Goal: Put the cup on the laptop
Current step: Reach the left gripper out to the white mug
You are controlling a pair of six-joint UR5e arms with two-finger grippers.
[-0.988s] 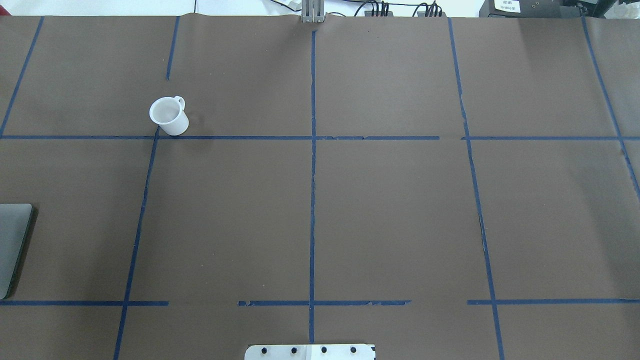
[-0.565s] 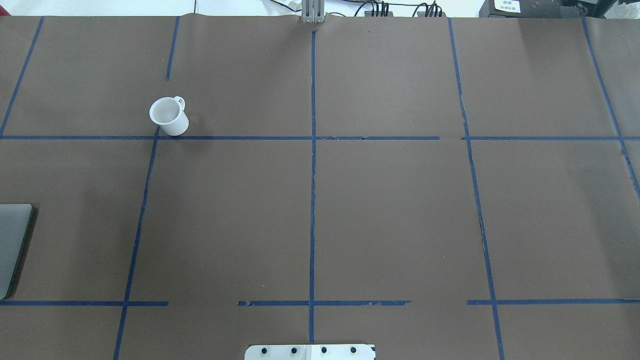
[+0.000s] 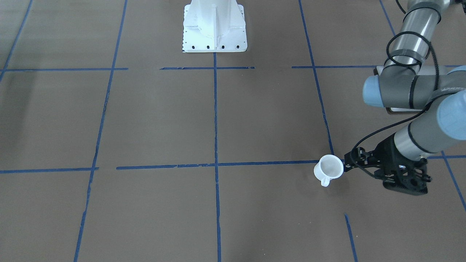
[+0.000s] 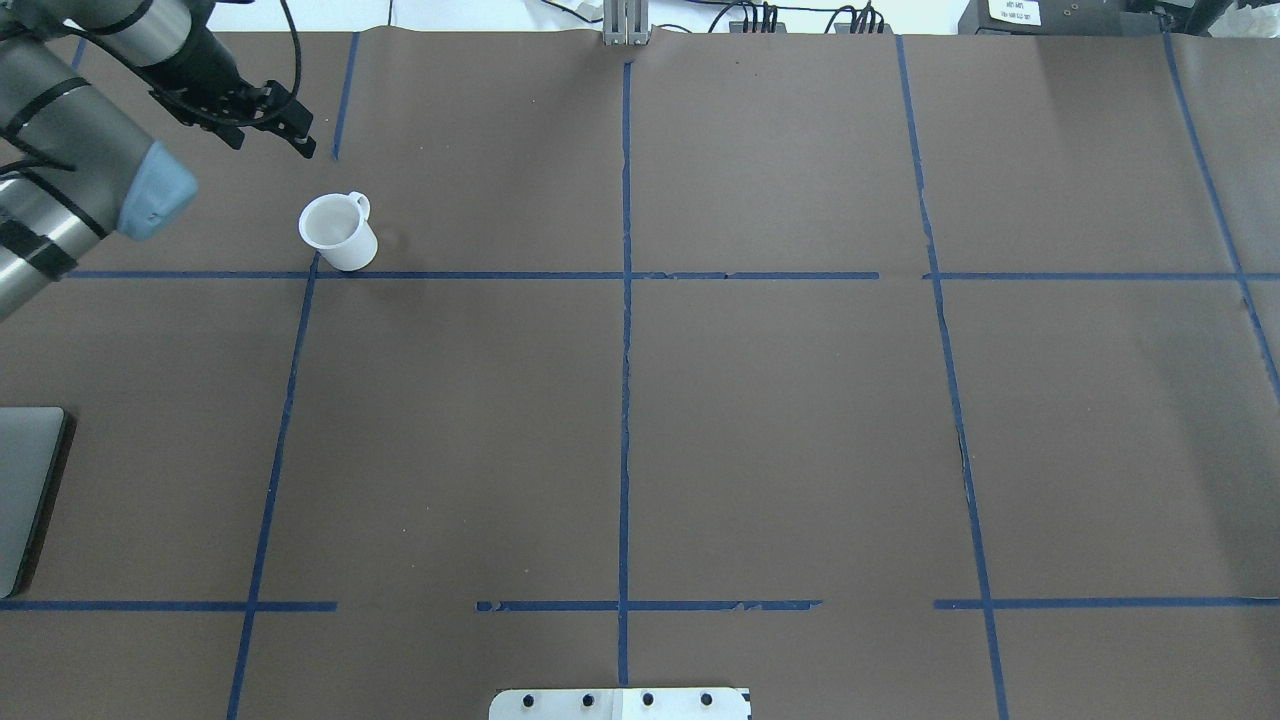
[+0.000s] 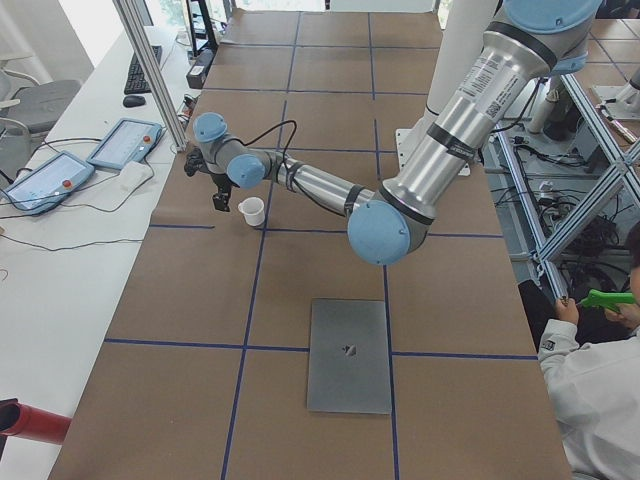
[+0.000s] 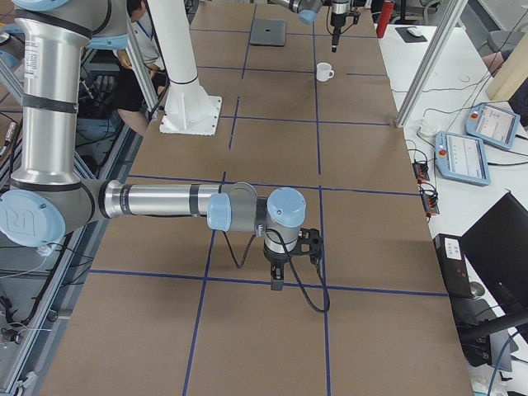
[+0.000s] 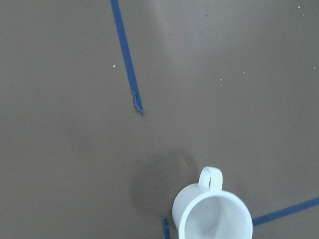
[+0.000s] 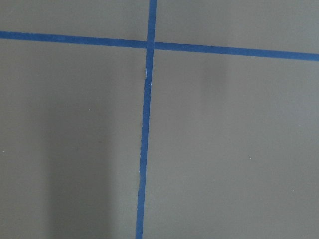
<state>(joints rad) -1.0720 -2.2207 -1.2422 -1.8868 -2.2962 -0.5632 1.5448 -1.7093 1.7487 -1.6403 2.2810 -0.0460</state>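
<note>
The white cup stands upright on the brown table, handle toward the far side; it also shows in the front view, the left wrist view and the left side view. The silver-grey laptop lies closed at the table's left end, only its edge showing overhead. My left gripper hovers open and empty above the table, just beyond the cup and apart from it. My right gripper points down over bare table at the other end; I cannot tell whether it is open.
Blue tape lines divide the brown table cover. The white robot pedestal stands at the near middle edge. A side bench with teach pendants and a metal post runs along the far edge. A person sits behind the robot.
My left arm and gripper have come into the overhead view at the upper left, near the cup. The cup and the laptop have not moved.
</note>
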